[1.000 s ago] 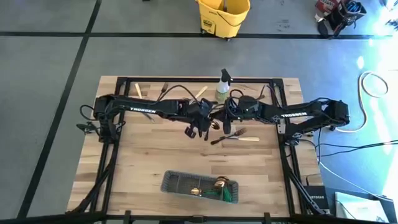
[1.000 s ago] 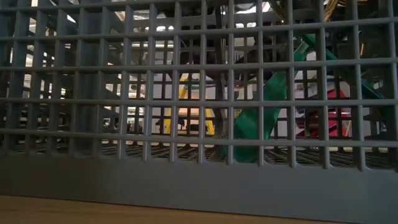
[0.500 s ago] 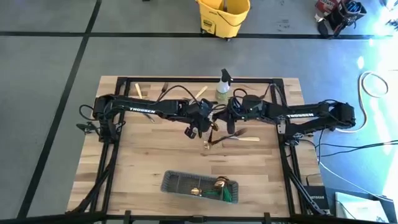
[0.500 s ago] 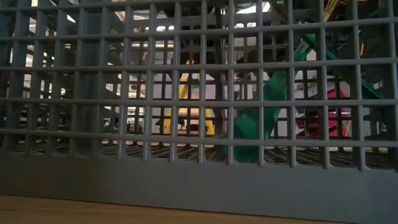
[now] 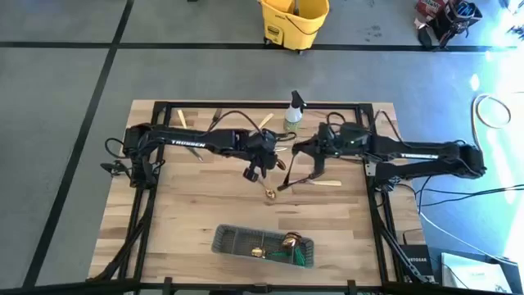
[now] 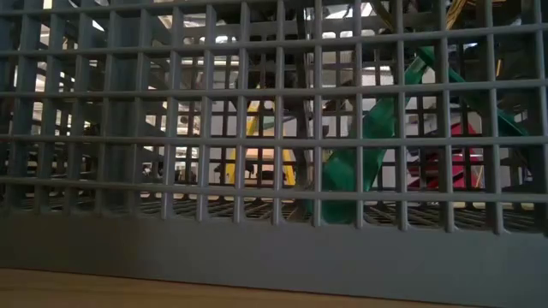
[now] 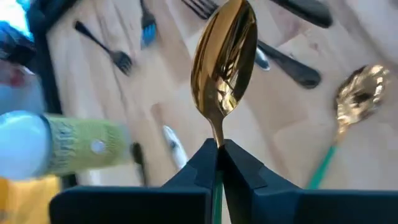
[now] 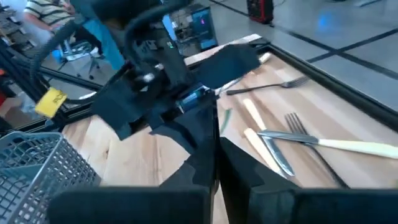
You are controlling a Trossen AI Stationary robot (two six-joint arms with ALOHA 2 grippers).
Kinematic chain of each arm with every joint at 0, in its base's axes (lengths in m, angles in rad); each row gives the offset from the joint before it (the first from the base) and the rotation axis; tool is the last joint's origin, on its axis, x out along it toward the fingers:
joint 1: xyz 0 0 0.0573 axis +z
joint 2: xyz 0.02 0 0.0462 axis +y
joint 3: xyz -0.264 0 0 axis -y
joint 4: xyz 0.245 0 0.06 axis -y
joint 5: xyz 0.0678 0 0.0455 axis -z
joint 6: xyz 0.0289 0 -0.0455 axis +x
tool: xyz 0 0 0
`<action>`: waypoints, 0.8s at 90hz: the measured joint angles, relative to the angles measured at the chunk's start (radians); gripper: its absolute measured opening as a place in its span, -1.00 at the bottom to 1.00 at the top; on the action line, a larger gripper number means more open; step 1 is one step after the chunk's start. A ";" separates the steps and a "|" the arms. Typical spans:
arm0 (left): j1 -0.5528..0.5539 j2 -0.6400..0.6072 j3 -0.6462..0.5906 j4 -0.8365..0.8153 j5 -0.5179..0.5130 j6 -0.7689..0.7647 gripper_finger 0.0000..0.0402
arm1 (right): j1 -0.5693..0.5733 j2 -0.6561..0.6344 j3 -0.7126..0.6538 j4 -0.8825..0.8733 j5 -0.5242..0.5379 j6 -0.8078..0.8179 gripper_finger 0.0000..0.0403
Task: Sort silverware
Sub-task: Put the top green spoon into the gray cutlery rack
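High view: left gripper (image 5: 255,168) sits mid-table, right gripper (image 5: 314,166) just beside it on the right side. A gold spoon (image 5: 270,193) lies on the table (image 5: 188,213) just below the left gripper. A cream-handled knife (image 5: 323,182) lies under the right gripper. More silverware is scattered along the far edge near the spray bottle (image 5: 293,109). The grey mesh caddy (image 5: 264,247) stands at the near edge with a few pieces inside, a green handle at its right end.

Low view: caddy wall (image 6: 257,248) fills the view; green handles (image 6: 377,137) lean inside it. Grippers not readable here.

Left wrist view: fingers (image 7: 239,165) pinched shut on the stem of a shiny gold spoon (image 7: 225,62), bowl pointing away. Beyond it on the table, a dark fork (image 7: 102,46), a dark knife (image 7: 283,62) and a gold spoon with green handle (image 7: 348,118).

Right wrist view: right fingers (image 8: 236,165) pressed together, nothing visible between them. The left arm's gripper (image 8: 168,99) is close ahead. Cream-handled knives (image 8: 323,142) and dark forks (image 8: 267,87) lie on the table; caddy corner (image 8: 43,168) at the side.
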 joint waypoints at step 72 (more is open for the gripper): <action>-0.176 -0.033 -0.001 0.308 0.261 -0.238 -1.00 | 0.100 -0.165 0.000 -0.238 0.196 -0.004 -1.00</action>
